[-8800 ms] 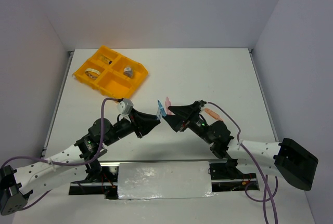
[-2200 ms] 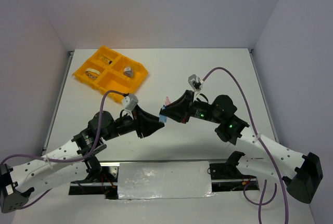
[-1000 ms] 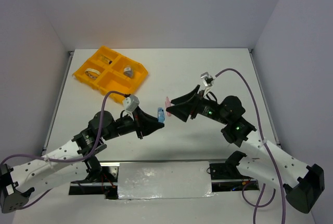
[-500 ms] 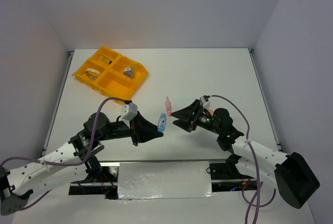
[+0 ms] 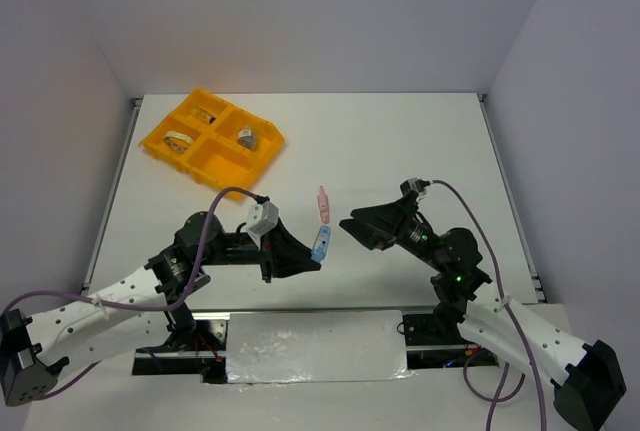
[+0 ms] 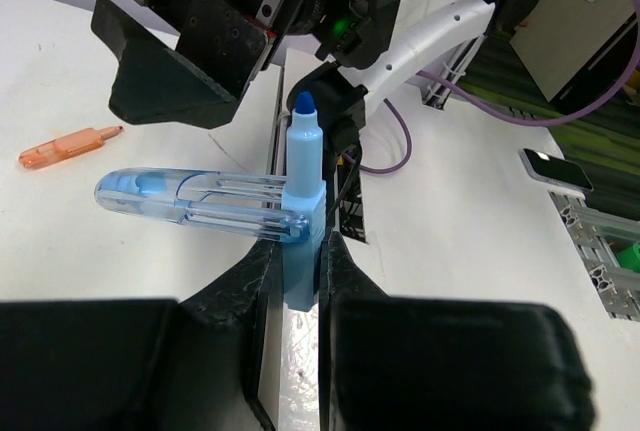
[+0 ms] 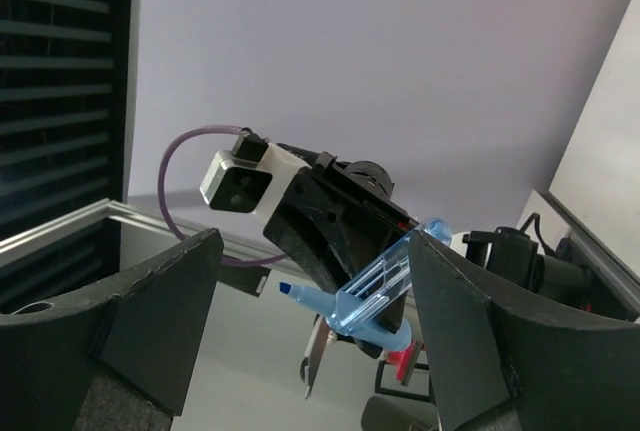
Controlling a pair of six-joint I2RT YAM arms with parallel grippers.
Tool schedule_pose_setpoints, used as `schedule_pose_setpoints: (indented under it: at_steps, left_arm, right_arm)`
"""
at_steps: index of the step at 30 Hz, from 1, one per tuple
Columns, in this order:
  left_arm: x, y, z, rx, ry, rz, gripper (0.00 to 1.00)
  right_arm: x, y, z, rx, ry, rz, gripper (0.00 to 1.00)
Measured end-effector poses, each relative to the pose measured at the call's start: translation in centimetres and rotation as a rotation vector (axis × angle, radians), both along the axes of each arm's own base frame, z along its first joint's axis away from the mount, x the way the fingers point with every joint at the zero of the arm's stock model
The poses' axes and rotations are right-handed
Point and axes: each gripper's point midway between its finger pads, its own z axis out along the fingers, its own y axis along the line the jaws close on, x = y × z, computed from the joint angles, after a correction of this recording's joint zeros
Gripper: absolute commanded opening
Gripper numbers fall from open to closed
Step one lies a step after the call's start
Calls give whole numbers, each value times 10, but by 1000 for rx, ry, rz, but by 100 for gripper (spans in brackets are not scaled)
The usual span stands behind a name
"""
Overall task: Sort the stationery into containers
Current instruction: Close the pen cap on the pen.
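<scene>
From above, we see our left gripper (image 5: pixel 312 261) clamped on the light-blue piece (image 5: pixel 321 243) near mid-table, well apart from the tray (image 5: pixel 160 146). Our right gripper (image 5: pixel 350 225) gapes empty. In the left wrist view, its long axis runs straight out from the fingers, tip toward the right arm. We judge it light, stiff and slick, so we would grip the barrel, not the clear cap (image 6: pixel 180 196). The right wrist view shows it beyond spread fingers.

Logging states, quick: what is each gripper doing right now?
Left gripper: shut on the light-blue marker.
Right gripper: open, holding nothing.
</scene>
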Motion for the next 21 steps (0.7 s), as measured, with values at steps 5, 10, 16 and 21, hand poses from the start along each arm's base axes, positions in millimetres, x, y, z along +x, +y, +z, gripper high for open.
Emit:
schedule_pose_setpoints:
  at_steps: [5,10,16,21]
  left_arm:
    - [1,-2,-1,1,-2,-3,0]
    - [1,-1,0,-3,-8,-1,0]
    - [0,0,3,-10,-14,-1,0]
    - [0,0,3,-10,-15,0,0]
  right_arm:
    - [1,5,-12,-28,65,-6,81]
    - [1,11,-22,-41,131,-5,75]
    - [1,26,-33,-55,183,31,72]
    - [0,44,-55,-99,248,73,60]
